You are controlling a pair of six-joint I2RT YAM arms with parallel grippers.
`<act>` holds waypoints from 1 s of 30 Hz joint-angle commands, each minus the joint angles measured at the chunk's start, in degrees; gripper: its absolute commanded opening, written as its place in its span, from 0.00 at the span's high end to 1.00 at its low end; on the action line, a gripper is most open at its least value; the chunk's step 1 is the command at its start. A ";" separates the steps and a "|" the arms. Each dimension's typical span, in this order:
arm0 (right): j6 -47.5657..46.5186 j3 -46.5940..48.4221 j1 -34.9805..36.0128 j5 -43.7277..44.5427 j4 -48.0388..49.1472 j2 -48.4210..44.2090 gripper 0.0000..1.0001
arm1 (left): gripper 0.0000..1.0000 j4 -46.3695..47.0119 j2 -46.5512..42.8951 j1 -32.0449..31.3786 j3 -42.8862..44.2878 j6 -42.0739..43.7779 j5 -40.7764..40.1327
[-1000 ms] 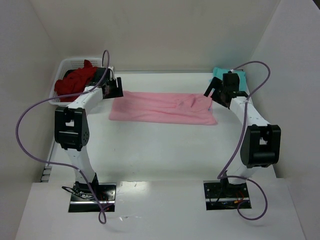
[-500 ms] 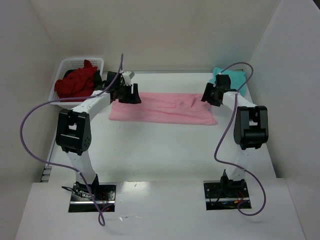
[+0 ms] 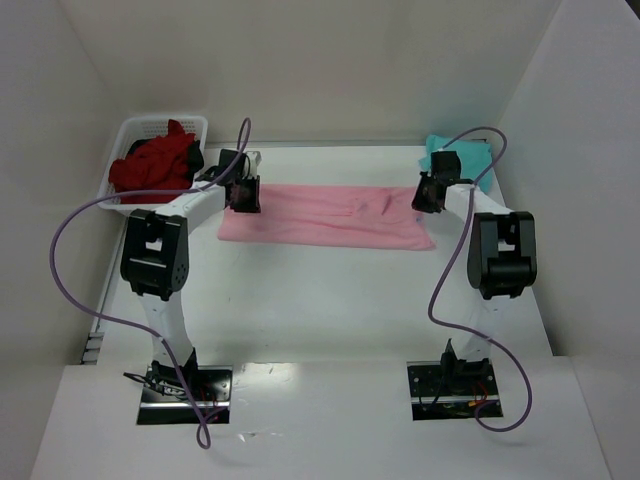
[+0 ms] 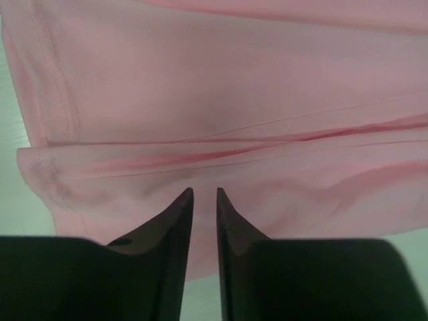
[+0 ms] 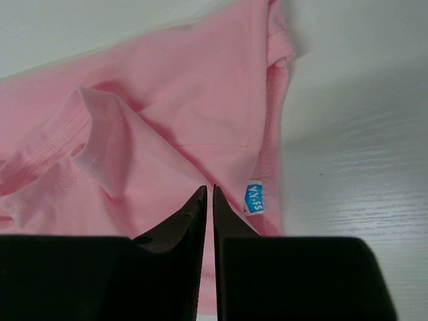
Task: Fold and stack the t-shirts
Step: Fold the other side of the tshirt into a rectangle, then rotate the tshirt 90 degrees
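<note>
A light pink t-shirt (image 3: pixel 325 215) lies folded into a long band across the far middle of the table. My left gripper (image 3: pixel 243 196) is down on its far-left end. In the left wrist view the two fingers (image 4: pixel 204 194) stand close together, with the shirt's (image 4: pixel 234 100) near hem in the narrow gap. My right gripper (image 3: pixel 428 198) is at the band's far-right corner. There its fingers (image 5: pixel 208 189) are almost touching, just above the pink cloth (image 5: pixel 167 120) beside a blue label (image 5: pixel 253 198). A teal t-shirt (image 3: pixel 478 158) lies behind the right gripper. Dark red t-shirts (image 3: pixel 150 165) are heaped at the far left.
The dark red heap fills a white lattice basket (image 3: pixel 150 122) in the far-left corner, close behind the left arm. White walls close in the table on the left, back and right. Purple cables loop out from both arms.
Both grippers have closed from wide open down onto the pink shirt's ends. The left gripper has shifted a little to the right. The right arm has moved down.
</note>
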 commanded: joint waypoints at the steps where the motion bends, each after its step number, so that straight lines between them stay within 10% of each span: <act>1: 0.93 1.44 0.43 3.56 -3.85 2.02 0.90 | 0.78 1.33 -2.81 -0.37 -0.34 -0.26 -2.84; 7: 0.41 0.23 0.43 -4.28 -1.81 -4.09 0.68 | 0.89 1.33 -4.05 -0.37 -2.26 -0.79 -4.87; 11: -0.82 -2.12 0.96 -9.79 0.66 -7.20 0.53 | 0.71 0.80 -5.59 -0.72 -2.37 -1.32 -5.39; 18: -1.35 -3.08 1.49 -10.68 -1.71 -5.97 0.88 | 0.41 0.80 -6.34 -0.90 -2.98 -1.41 -9.52; 30: -1.43 -4.06 5.88 -0.66 -2.76 -1.67 0.97 | 0.50 1.94 -1.24 -0.90 -0.08 -3.16 -15.53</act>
